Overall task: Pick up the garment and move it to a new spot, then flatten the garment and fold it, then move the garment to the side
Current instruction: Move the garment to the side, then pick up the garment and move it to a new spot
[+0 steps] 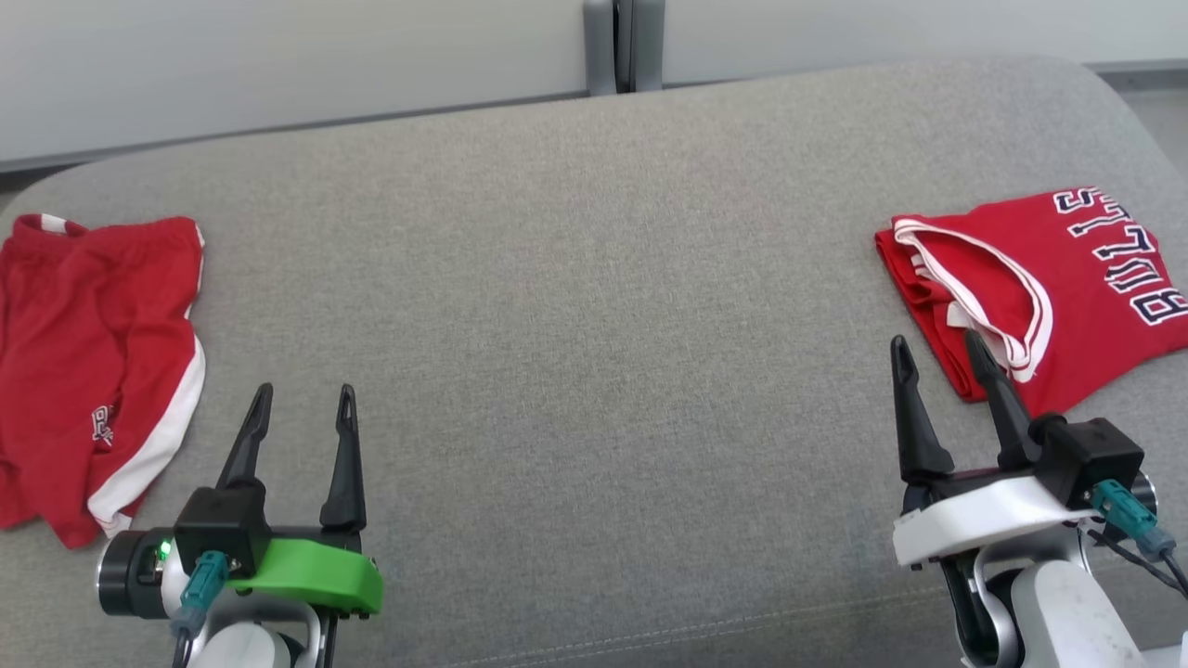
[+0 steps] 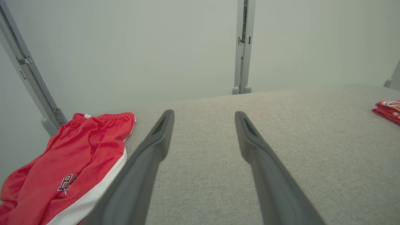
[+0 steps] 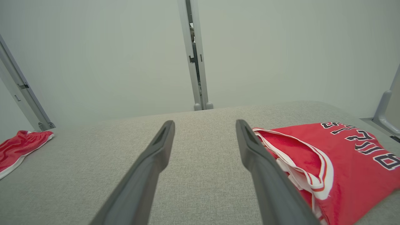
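Two red garments lie on the grey cushion (image 1: 594, 306). Red shorts (image 1: 88, 362) with a white side stripe lie rumpled at the far left, also seen in the left wrist view (image 2: 65, 168). A red jersey (image 1: 1049, 288) with white trim and dark lettering lies folded at the far right, close in the right wrist view (image 3: 337, 168). My left gripper (image 1: 305, 394) (image 2: 203, 114) is open and empty, just right of the shorts. My right gripper (image 1: 936, 341) (image 3: 205, 122) is open and empty, with its right finger over the jersey's near left edge.
A pale wall with a grey upright post (image 1: 624, 44) stands behind the cushion. Slanted grey frame bars (image 2: 28, 72) rise at the left. The cushion's rounded far edge runs well beyond my grippers.
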### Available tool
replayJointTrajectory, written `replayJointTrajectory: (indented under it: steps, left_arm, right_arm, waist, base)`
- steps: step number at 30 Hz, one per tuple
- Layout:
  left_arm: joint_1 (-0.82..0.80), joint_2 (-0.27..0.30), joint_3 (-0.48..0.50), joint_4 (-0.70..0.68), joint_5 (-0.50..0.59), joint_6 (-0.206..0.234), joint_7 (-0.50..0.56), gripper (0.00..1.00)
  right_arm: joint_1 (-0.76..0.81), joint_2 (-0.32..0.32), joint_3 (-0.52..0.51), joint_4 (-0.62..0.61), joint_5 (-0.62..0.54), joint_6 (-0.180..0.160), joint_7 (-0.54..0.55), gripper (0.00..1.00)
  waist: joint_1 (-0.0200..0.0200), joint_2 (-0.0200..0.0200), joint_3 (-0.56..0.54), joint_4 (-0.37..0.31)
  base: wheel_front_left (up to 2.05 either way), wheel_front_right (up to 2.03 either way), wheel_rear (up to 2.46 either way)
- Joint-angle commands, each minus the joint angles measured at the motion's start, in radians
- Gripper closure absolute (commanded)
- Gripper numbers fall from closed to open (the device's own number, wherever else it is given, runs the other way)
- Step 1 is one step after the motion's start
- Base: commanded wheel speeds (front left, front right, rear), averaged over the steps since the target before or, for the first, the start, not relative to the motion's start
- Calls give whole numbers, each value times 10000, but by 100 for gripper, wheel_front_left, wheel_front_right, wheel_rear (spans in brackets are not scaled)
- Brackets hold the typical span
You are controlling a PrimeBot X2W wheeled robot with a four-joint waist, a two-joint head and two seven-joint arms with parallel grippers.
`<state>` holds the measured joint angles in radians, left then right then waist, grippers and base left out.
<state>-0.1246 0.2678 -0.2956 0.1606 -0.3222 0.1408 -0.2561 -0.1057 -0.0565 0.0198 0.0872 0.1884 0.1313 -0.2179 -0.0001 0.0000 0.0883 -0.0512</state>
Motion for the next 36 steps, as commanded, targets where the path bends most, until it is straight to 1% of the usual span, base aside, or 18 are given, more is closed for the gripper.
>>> replayJointTrajectory:
  steps: [1, 11, 31, 36]
  left_arm:
    - [162, 17, -16, 2, -35, 16, -13, 0]
    - [558, 4, -86, 91, -145, 170, 18, 0]
    - [343, 85, -170, 8, -196, 284, 2, 0]
    - [194, 39, -224, 38, -199, 285, -2, 0]
  right_arm:
    - [213, -27, 0, -73, -76, -11, 29, 0]
    - [673, 19, 48, -194, -60, -11, 294, 0]
    - [692, 43, 18, -344, -11, -9, 452, 0]
    - [790, 45, -84, -370, -56, -9, 498, 0]
  waist:
    - [1, 0, -361, 155]
    - [1, 0, -720, 324]
    - [1, 0, -631, 472]
    - [1, 0, -638, 726]
  base:
    - [0, 0, 0]
    - [0, 0, 0]
    - [0, 0, 0]
    - [0, 0, 0]
